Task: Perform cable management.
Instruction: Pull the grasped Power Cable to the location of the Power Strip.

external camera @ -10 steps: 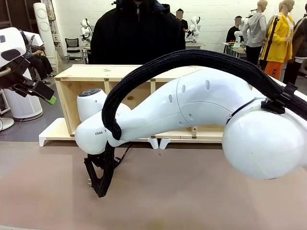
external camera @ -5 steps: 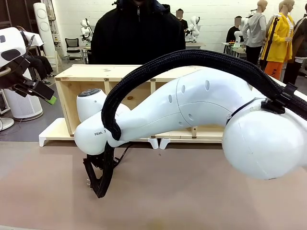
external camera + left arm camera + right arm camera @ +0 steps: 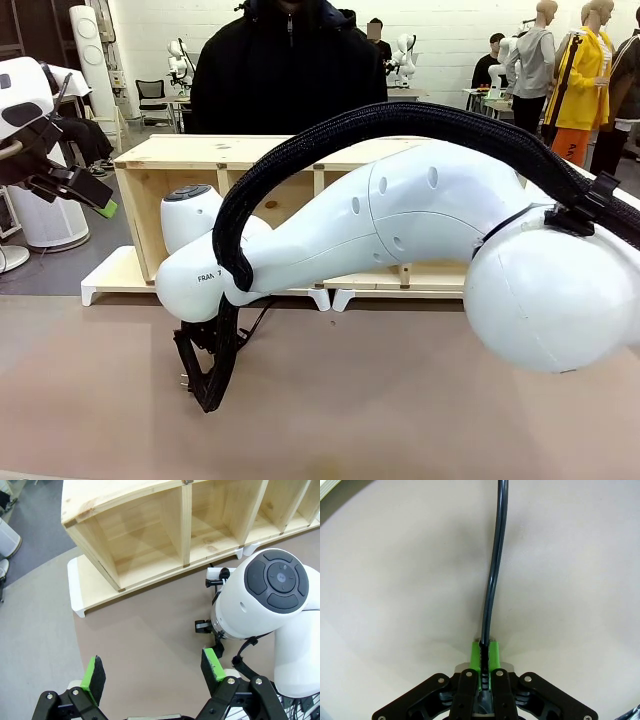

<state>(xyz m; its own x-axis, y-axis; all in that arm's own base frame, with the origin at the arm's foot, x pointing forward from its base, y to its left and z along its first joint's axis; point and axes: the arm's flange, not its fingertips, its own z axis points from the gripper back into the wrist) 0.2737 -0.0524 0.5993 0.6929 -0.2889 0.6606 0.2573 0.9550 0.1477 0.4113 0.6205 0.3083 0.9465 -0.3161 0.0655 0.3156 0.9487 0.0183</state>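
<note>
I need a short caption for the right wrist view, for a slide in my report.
The right gripper shut on the thin black cable, which runs ahead across the table.

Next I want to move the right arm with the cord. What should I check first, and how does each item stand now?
1. Right gripper shut on the cable: ok, the pads pinch it.
2. Cable free of kinks ahead of the pads: ok, one gentle bend over the table.
3. Cable's far end and plug: cannot tell, it leaves the frame.
4. Left gripper open and empty: ok.
5. Left gripper apart from the right arm: ok.
6. Person with hands off the table: cannot tell, the wooden shelf hides them.
</note>
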